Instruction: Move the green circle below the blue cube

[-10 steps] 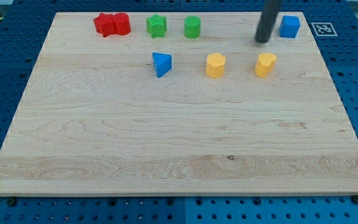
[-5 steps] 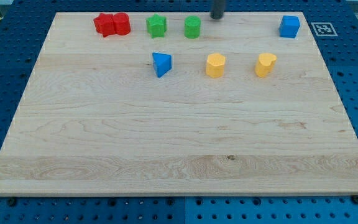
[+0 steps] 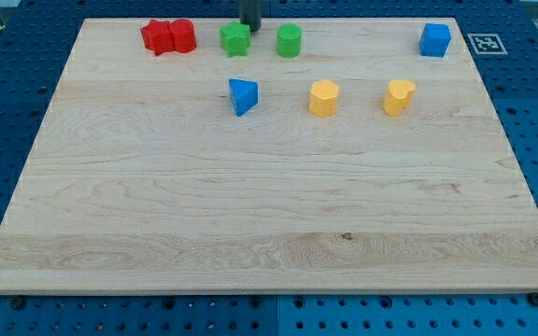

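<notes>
My tip (image 3: 249, 26), the tool's bare rod end with nothing to pinch, sits at the worktop's (image 3: 250, 215) top edge, just beside the green star (image 3: 235, 38). The green circle (image 3: 289, 41) lies to its right, apart. The blue cube (image 3: 434, 39) stands far right. No containers show.

All you can see of the arm is a short stub of its rod, cut off by the view's top edge. It reads as a straight, dark grey to black cylinder with a smooth, plain surface, and its lower end, my tip (image 3: 249, 27), finishes blunt. You won't make out any cables, screws or markings on the stretch that shows.
</notes>
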You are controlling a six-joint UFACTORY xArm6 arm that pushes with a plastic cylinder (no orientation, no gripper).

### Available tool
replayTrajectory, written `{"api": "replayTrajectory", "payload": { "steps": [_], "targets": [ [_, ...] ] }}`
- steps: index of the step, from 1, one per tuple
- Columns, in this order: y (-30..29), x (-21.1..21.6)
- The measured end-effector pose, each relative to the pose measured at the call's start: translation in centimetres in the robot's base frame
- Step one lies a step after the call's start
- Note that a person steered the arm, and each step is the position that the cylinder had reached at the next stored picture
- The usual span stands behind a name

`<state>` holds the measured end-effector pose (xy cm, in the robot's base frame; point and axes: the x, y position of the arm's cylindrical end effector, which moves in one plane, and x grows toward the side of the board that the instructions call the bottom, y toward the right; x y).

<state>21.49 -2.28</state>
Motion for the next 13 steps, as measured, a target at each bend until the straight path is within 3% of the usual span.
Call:
{"api": "replayTrajectory", "payload": {
  "steps": [2, 4, 7, 10, 13],
  "targets": [
    [1.2, 3.5],
    [4.1, 3.5],
    [13.8, 3.5],
    [16.7, 1.0],
    [20.3, 3.4]
  ]
}}
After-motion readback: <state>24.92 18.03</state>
